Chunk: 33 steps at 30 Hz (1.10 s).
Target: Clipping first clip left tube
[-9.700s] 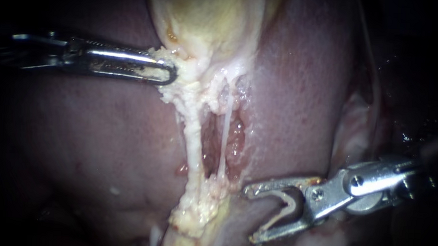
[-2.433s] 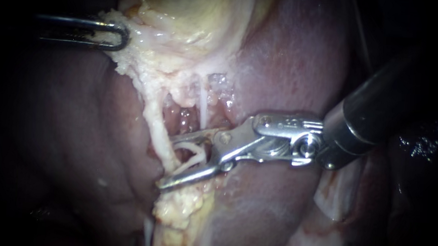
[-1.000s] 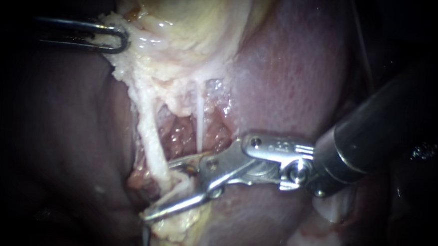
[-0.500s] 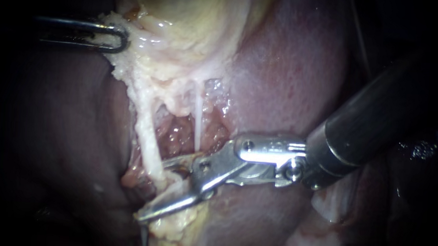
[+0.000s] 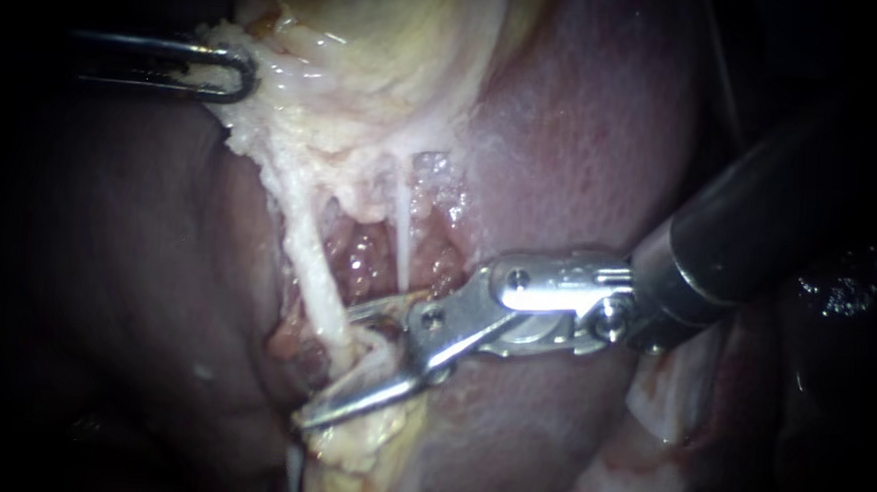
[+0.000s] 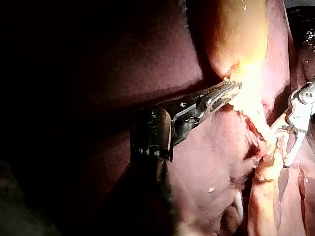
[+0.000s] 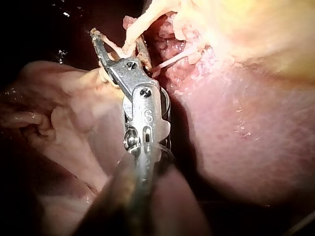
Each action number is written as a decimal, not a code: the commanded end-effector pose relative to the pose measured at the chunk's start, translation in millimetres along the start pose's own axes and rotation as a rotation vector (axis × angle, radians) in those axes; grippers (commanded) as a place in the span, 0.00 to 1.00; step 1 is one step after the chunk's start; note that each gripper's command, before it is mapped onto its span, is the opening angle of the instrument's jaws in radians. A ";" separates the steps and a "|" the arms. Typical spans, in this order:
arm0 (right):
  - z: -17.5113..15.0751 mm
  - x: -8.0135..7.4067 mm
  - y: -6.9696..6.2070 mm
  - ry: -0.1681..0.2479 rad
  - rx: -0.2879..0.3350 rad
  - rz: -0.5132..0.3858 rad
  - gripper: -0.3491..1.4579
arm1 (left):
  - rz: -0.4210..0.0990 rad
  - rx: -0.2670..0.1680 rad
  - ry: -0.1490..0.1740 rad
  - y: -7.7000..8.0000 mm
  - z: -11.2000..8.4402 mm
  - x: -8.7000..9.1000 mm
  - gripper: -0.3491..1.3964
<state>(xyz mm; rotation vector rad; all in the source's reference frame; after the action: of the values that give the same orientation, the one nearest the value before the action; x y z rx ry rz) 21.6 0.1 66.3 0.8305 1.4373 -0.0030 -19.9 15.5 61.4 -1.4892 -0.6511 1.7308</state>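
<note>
Whitish left tube [image 5: 310,259] lies inside our right instrument [image 5: 337,361], which gapes unclenched. Our left instrument [image 5: 232,70] clamps the gallbladder [image 5: 399,44].

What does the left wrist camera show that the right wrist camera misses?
Only the left wrist view shows the left tool, shut on the pale edge of the gallbladder. Only the right wrist view shows a thin pale tube beside the right tool. Both show that tool's jaws open astride the thicker left tube, and the liver.

The left tube [image 5: 310,259], a pale, fat-crusted cord, runs taut and slanted below the gallbladder [image 5: 399,44].
</note>
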 end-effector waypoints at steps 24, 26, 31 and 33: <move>-0.8 5.0 2.0 0.171 -0.050 0.028 0.43 | 0.000 -0.001 0.000 -0.1 0.0 0.0 0.00; -0.9 5.5 2.0 0.176 -0.051 0.031 0.43 | 0.000 -0.001 0.000 0.0 0.0 0.0 0.00; -0.4 4.5 1.4 0.168 -0.047 0.024 0.43 | 0.000 0.000 0.000 -0.1 0.0 0.0 0.00; 0.1 3.5 1.1 0.146 -0.047 0.031 0.43 | 0.000 0.000 0.000 -0.1 0.0 0.0 0.00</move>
<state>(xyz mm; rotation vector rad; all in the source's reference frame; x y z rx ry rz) 22.9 2.2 64.2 0.8233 1.5461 0.1127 -19.9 15.5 61.5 -1.4899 -0.6518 1.7313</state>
